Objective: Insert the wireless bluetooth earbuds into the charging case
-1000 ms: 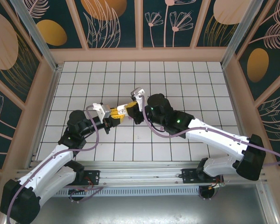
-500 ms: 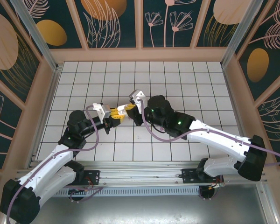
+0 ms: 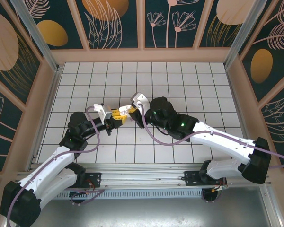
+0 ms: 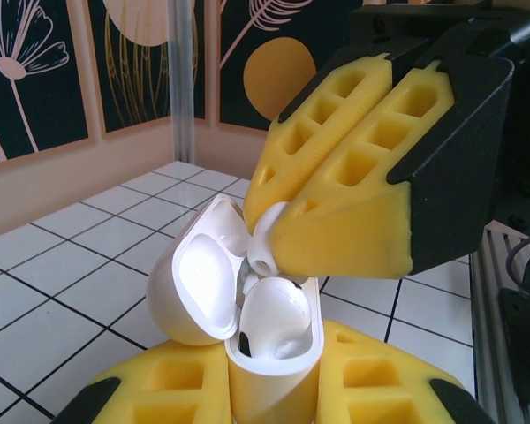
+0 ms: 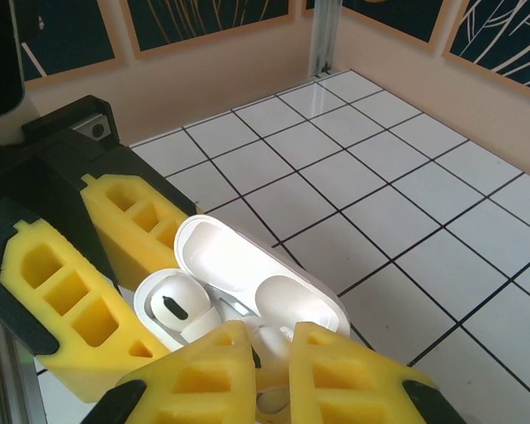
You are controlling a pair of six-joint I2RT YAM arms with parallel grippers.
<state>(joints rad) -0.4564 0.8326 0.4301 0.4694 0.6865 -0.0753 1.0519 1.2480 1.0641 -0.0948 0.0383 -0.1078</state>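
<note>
- The left hand point(image 3: 116, 115) is clenching its yellow fingers point(image 4: 159, 393) on the lower body of the white charging case point(image 4: 274, 367), gripping it from both sides with the opening facing up.
- The case's lid point(image 4: 199, 287) is standing wide open, swung back on its hinge, and from the right wrist camera its two smooth hollows are showing.
- The first earbud point(image 5: 170, 305) is already sitting in the case, a white rounded piece with a dark oval patch facing up, nestled beside the lid.
- The right hand point(image 3: 131, 109) is coming in from the opposite side, its yellow fingertips point(image 4: 336, 238) squeezed almost together.
- It is pinching the second earbud point(image 4: 263, 246), also white, right at the very tips. The bud's end, with its small dark opening, is poking out below the fingers and pointing down.
- That second earbud is hovering just over the open mouth of the case, between the raised lid and the first earbud.
- It is looking very close to the lid's edge, though I cannot tell whether it is actually touching the lid or the case.
- From above, the two hands are meeting tip to tip over the white tiled tabletop point(image 3: 180, 80), a little left of its middle, with the case and both earbuds tucked between them.
- Both arms are reaching inward from the near edge, the left from the lower left and the right from the lower right.
</note>
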